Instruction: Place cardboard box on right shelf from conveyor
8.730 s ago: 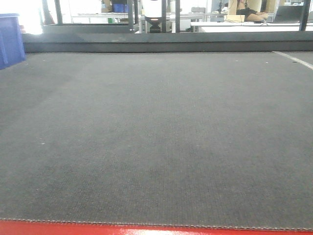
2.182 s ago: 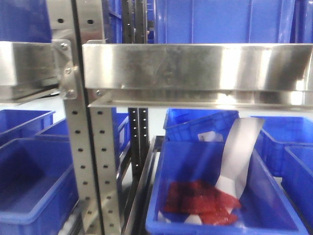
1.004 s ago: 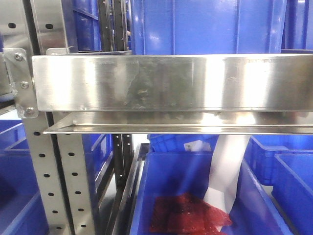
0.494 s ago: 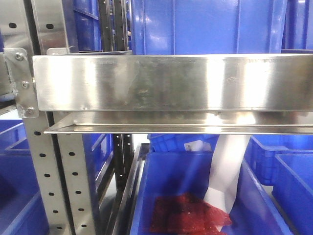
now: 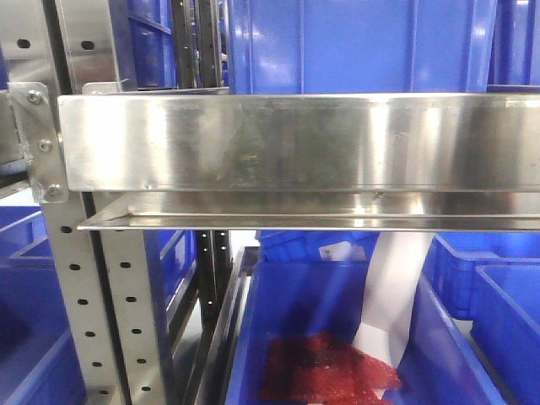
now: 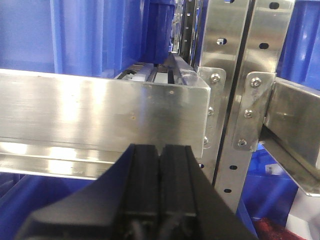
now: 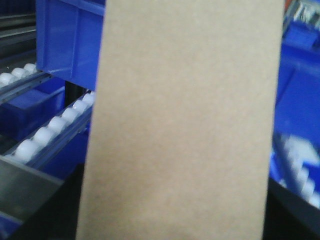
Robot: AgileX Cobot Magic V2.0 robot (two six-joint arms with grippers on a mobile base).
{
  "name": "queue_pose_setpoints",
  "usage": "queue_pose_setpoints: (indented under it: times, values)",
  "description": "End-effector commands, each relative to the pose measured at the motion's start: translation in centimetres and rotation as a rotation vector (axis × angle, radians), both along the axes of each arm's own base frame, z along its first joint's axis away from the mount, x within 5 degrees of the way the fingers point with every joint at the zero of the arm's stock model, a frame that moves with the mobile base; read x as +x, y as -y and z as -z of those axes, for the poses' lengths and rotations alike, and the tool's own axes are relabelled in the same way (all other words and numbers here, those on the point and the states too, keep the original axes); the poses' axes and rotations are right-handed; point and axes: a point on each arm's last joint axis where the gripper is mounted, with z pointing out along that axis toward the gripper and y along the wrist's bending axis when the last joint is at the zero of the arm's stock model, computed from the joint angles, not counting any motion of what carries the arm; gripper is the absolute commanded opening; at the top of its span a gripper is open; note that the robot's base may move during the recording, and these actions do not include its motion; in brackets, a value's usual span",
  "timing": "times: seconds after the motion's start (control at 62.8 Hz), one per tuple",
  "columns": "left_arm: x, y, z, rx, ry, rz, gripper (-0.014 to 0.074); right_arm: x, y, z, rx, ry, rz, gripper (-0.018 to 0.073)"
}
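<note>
Cardboard box [image 7: 182,120] fills the right wrist view, a plain tan slab standing upright and close to the lens. Dark parts of the right claw [image 7: 172,217] flank its lower edges, so it looks pinched there, though the contact itself is hidden. White rollers [image 7: 45,132] run below and to its left, under a blue bin [image 7: 70,40]. The cardboard box looks light and stiff with smooth, rather slippery faces, and thin walls could dent. A hold across the narrow thickness, low down, seems soundest.

From the left wrist, the left claw [image 6: 160,165] has its black fingers pressed together on nothing. It hangs just in front of the steel shelf [image 6: 100,115] lip, beside a perforated upright [image 6: 235,75].

In the front view the broad shiny lip spans the frame with a big blue crate [image 5: 354,46] on it. Below sits a lower bin [image 5: 278,321] with something red [image 5: 325,371] and a white strip [image 5: 392,287]. No box shows here.
</note>
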Motion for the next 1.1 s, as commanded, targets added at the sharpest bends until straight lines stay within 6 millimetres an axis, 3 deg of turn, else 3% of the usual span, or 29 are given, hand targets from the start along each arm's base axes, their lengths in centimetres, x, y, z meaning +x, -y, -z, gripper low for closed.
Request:
queue_pose_setpoints:
  times: [0.0,0.159,0.35,0.605,1.083]
  values:
    - [-0.2,-0.1,-1.0,-0.017,0.103,-0.008,-0.0119,2.6,-1.1,-3.2,-0.156,0.160,-0.059,0.0120]
    - [-0.2,-0.1,-1.0,-0.017,0.103,-0.008,-0.0119,6.9,-2.5,-4.1,-0.402,0.137,-0.108,0.0120]
    - [-0.2,-0.1,-1.0,-0.017,0.103,-0.008,-0.0119,10.9,-4.0,-3.3,-0.648,0.124,-0.180,0.0120]
    - [-0.2,-0.1,-1.0,-0.017,0.103,-0.008,-0.0119,13.7,-6.9,-1.4,-0.915,0.168,-0.338,0.0120]
    - [-0.2,-0.1,-1.0,-0.017,0.103,-0.008,-0.0119,18.3,-9.2,3.5,-0.992,0.057,-0.444,0.0120]
